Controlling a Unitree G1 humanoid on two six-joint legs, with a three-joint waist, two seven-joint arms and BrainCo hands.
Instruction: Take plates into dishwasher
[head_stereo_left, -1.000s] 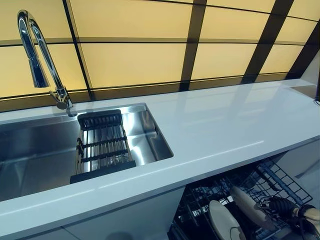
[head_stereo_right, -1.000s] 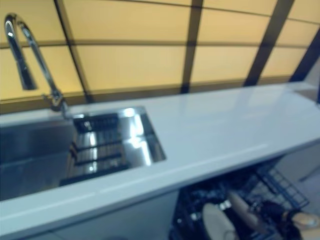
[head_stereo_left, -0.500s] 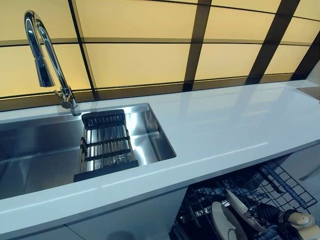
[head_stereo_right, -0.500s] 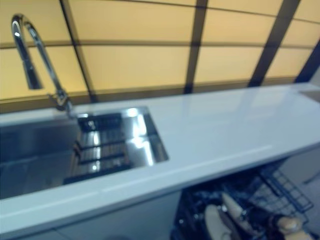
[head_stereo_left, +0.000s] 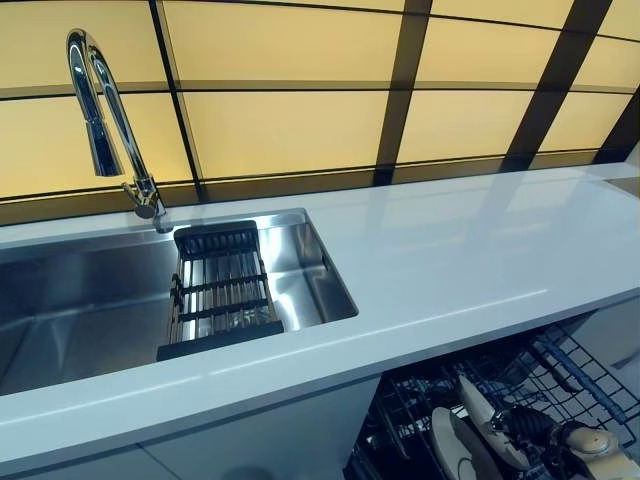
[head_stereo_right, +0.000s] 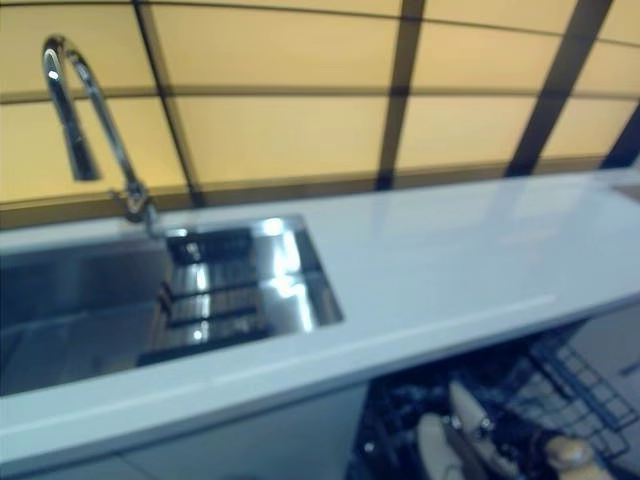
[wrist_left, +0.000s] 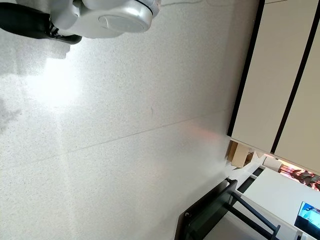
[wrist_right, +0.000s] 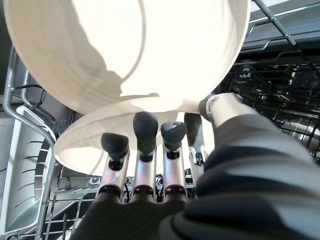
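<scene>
- Left eye view gives us, at the table's (head_stereo_left: 450, 250) left end, a chrome faucet (head_stereo_left: 105, 120) rising from the back edge behind a steel sink (head_stereo_left: 90, 300) set into the top.
- We see a black drying rack (head_stereo_left: 220, 290) lying in the sink's right part, close to its right wall.
- We find the white table running bare from the sink to its right end, with yellow wall panels (head_stereo_left: 290, 130) behind its back edge.
- Below the table's front edge, toward the right, we see the dishwasher rack (head_stereo_left: 560, 370) pulled out, its dark wires showing.
- Two white plates stand on edge in that rack: a left plate (head_stereo_left: 455, 450) and, just beside it, a right plate (head_stereo_left: 485, 420).
- We see the right robot hand (head_stereo_left: 520, 425) against the right plate; in the right wrist view its dark-tipped fingers (wrist_right: 145, 125) lie on one plate's face and its thumb (wrist_right: 215, 107) bears on the rim of the plate (wrist_right: 125, 45) in front, so it pinches a plate.
- We do not see the left robot hand in any view; the left wrist view shows mostly a speckled floor (wrist_left: 125, 125).
</scene>
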